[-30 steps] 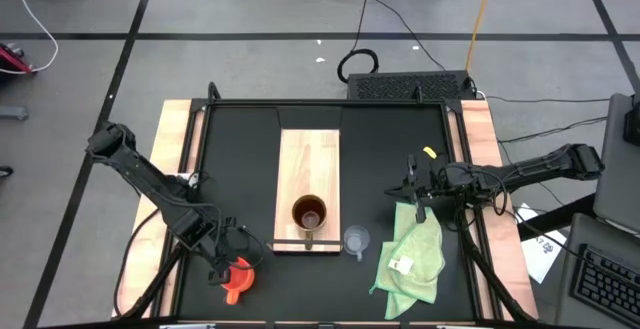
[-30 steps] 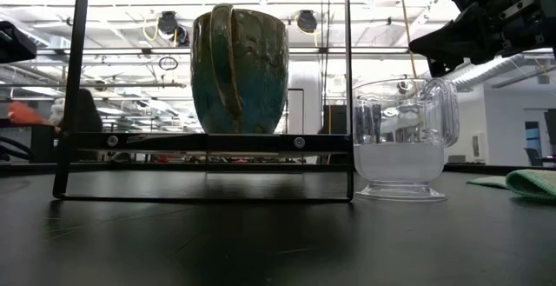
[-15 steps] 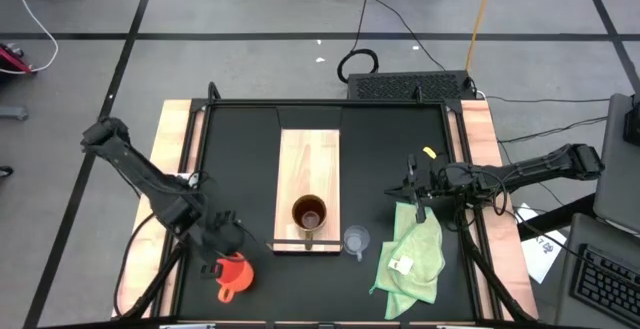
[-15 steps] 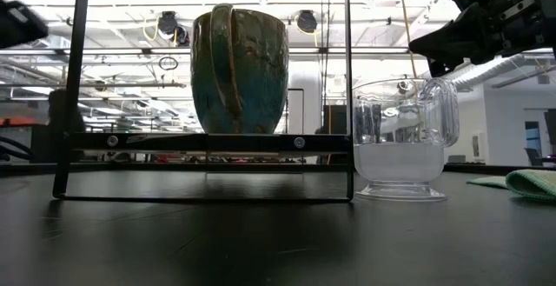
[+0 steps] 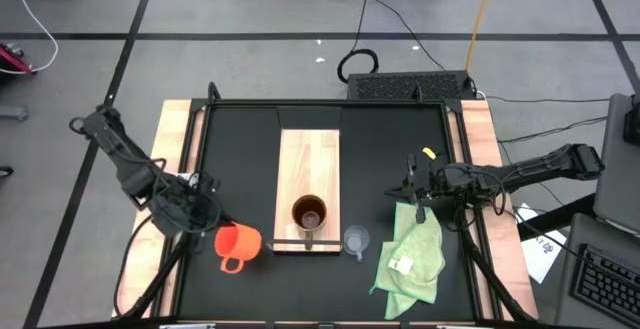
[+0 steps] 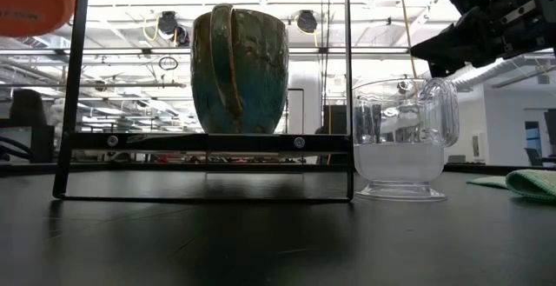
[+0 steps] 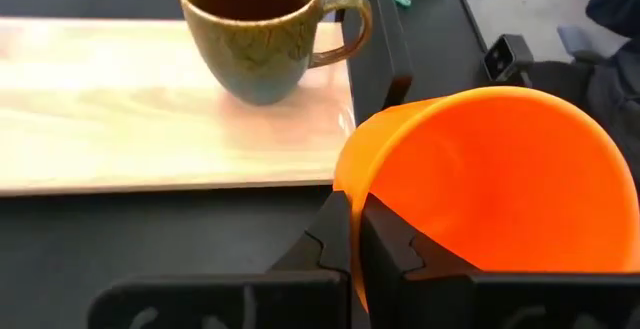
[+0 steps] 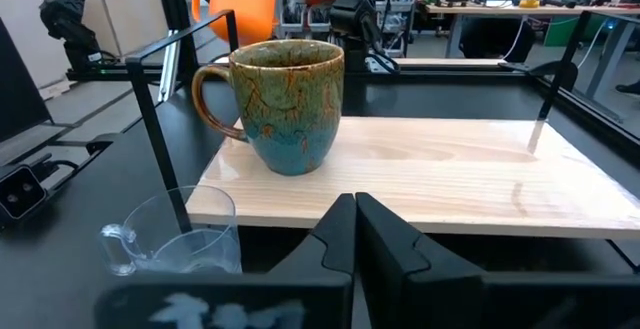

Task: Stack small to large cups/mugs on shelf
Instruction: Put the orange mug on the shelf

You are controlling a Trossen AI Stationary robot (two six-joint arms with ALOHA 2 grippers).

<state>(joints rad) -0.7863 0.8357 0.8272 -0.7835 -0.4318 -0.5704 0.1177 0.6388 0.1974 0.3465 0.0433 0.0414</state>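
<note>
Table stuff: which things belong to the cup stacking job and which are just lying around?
Job:
brown mug on the shelf
orange mug in the left pincer
glass cup on the table

Lying about:
green cloth, under the right pincer

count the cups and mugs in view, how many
3: the brown mug stands on the shelf; the clear glass cup sits on the table beside it; the orange mug is held by the left end effector.

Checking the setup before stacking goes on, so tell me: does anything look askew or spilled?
Nothing spilled or damaged. The orange mug is off the table in the left gripper, pinched by its rim. The crumpled green cloth lies under the right gripper.
</note>
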